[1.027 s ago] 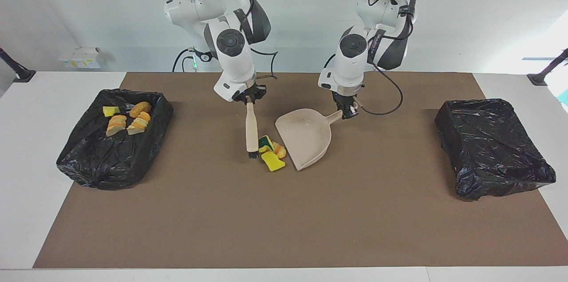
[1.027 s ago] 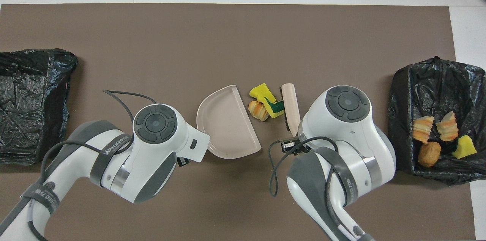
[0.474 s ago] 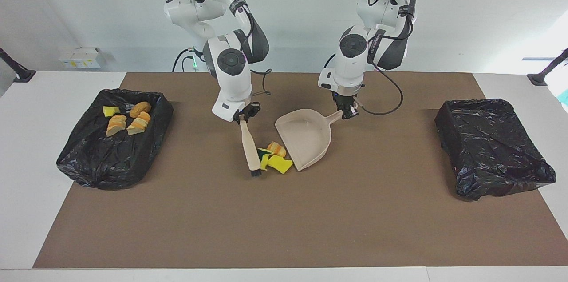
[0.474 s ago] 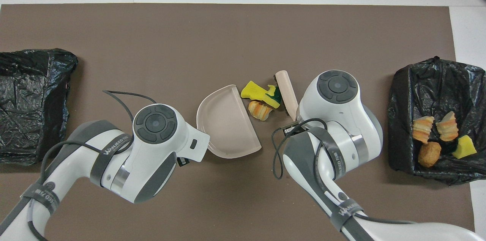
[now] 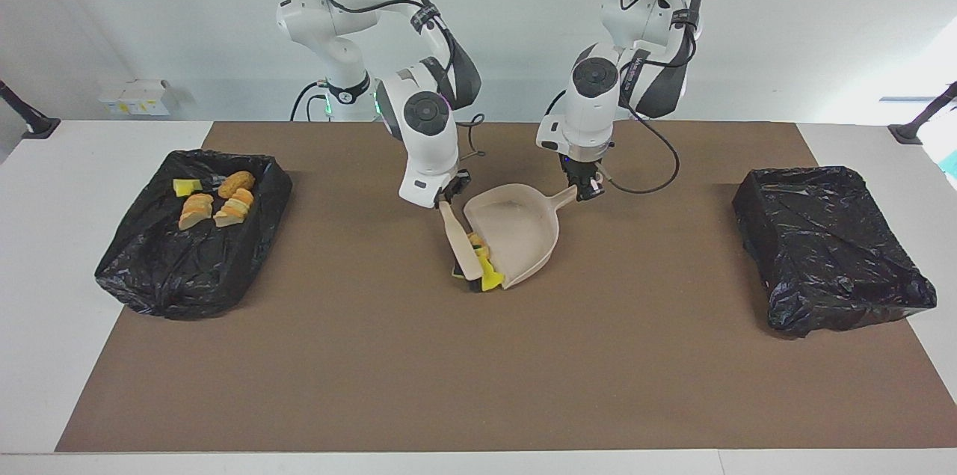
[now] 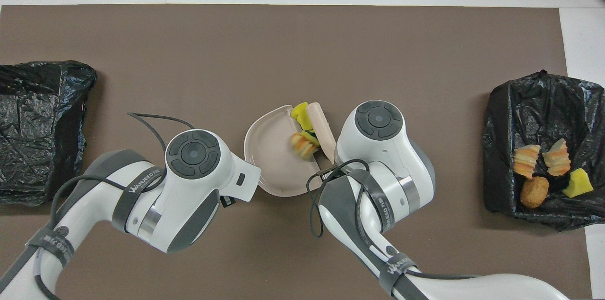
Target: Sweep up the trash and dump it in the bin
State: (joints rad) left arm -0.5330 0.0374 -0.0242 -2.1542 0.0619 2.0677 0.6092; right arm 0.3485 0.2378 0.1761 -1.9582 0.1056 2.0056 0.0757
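Note:
My right gripper (image 5: 448, 199) is shut on the handle of the beige black-bristled brush (image 5: 461, 249), which leans against the open lip of the beige dustpan (image 5: 523, 232). My left gripper (image 5: 587, 189) is shut on the dustpan's handle and holds the pan on the mat. Three scraps of trash are pressed between brush and pan at the lip: a yellow sponge chunk (image 6: 299, 112), a green-and-yellow sponge (image 6: 310, 135) and an orange-tan bread-like piece (image 6: 302, 145). In the overhead view the brush (image 6: 321, 125) and dustpan (image 6: 272, 158) show, but both grippers are hidden under the wrists.
A black-lined bin (image 5: 187, 280) at the right arm's end of the table holds several scraps (image 5: 217, 204); it also shows in the overhead view (image 6: 534, 97). A second black-lined bin (image 5: 830, 250) stands at the left arm's end. A brown mat (image 5: 478, 370) covers the table.
My right arm has swept the brush toward the dustpan, pushing the three scraps from the mat up to the pan's lip. The left gripper and the dustpan have stayed still.

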